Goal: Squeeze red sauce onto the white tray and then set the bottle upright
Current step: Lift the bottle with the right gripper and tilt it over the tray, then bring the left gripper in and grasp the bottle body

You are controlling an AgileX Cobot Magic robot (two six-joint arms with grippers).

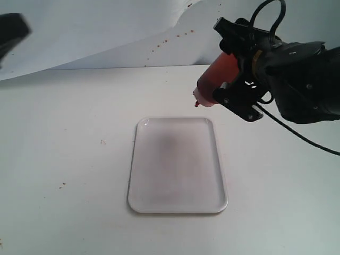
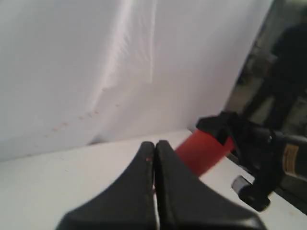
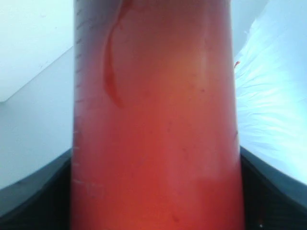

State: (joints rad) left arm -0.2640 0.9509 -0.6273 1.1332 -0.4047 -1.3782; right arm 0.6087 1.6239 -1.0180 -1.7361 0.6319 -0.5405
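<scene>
The bottle point(image 1: 215, 79) hangs tilted in the air, and my right gripper point(image 1: 219, 61) is shut on its body. Its red nozzle point(image 1: 197, 103) points down and left, just beyond the far right corner of the white tray point(image 1: 134, 159). The tray lies flat on the table with a bare white surface. The red sauce shows only inside the bottle point(image 3: 153, 105), which fills the right wrist view between the dark fingers point(image 3: 29, 191). My left gripper point(image 2: 154, 144) is shut and empty. It is held off at the far left point(image 1: 10, 32) and looks toward the bottle point(image 2: 201, 151).
A white backdrop sheet point(image 1: 106, 32) with small brownish specks point(image 1: 170, 38) rises behind the white table. A black cable point(image 1: 300, 135) trails from the right arm over the table's right side. Small dark flecks point(image 1: 103, 142) dot the table left of the tray.
</scene>
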